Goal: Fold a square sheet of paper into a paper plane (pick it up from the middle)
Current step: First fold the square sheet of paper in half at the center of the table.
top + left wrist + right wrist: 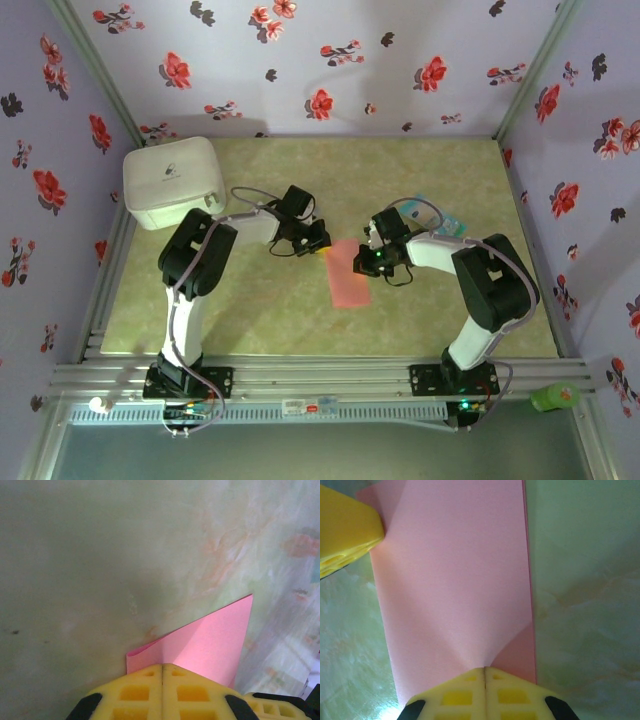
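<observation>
Sheet position: the square sheet of paper (347,273) lies on the worktop (270,320) between the two arms, folded over into a narrow salmon-pink strip. The left pincer (318,243) sits at the strip's far left corner, and the right pincer (368,258) at its right long edge.

Right wrist view: the strip (455,580) runs away from the right pincer (485,669), whose tips rest on its near end. The doubled edge runs along the right side. One yellow finger (345,535) of the left pincer touches the far left corner.

Left wrist view: a pink corner (210,640) slopes out from behind the left pincer (162,666), with a curled fold just left of the tips.

Writing: the white box (172,180) at the far left carries a dark mark, too small to read.

Pincers: both have their jaws fully together, the yellow pads meeting along a seam. Both touch the sheet. We cannot tell whether either nips a layer.
</observation>
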Available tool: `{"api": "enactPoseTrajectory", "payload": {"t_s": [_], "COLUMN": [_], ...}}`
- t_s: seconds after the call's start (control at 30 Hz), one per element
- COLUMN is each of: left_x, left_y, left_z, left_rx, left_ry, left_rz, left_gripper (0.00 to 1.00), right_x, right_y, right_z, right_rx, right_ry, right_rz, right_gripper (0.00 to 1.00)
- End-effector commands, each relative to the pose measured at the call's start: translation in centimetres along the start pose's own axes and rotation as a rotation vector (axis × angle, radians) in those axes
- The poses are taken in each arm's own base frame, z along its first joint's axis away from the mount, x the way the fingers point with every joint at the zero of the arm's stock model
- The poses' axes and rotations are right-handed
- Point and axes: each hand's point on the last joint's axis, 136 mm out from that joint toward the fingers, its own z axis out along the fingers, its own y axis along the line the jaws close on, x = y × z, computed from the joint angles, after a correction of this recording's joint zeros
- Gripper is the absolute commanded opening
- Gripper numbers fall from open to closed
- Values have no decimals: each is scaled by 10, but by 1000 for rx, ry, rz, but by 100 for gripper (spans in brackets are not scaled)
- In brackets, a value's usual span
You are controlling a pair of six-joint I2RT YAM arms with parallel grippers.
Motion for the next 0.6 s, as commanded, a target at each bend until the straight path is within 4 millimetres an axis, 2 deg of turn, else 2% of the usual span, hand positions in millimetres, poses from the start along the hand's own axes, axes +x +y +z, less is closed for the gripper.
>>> {"api": "enactPoseTrajectory", "payload": {"t_s": [0.0,0.27,0.57], "left_x": [-17,-40,-51], "left_y": [47,51,45], "left_z": [-1,-14,-21], "left_rx": [-159,-175,-167], "left_ry": [-65,-143,-188], "left_rz": [-84,-133,-160], "left_gripper": [1,0,0], "right_x": [41,41,41], "right_y": [-63,-62,-63], "right_z": [8,7,7], "right_rx": [246,245,245], "right_ry": [111,106,105], "right_rz": [83,82,83], "right_gripper": [0,0,0]}}
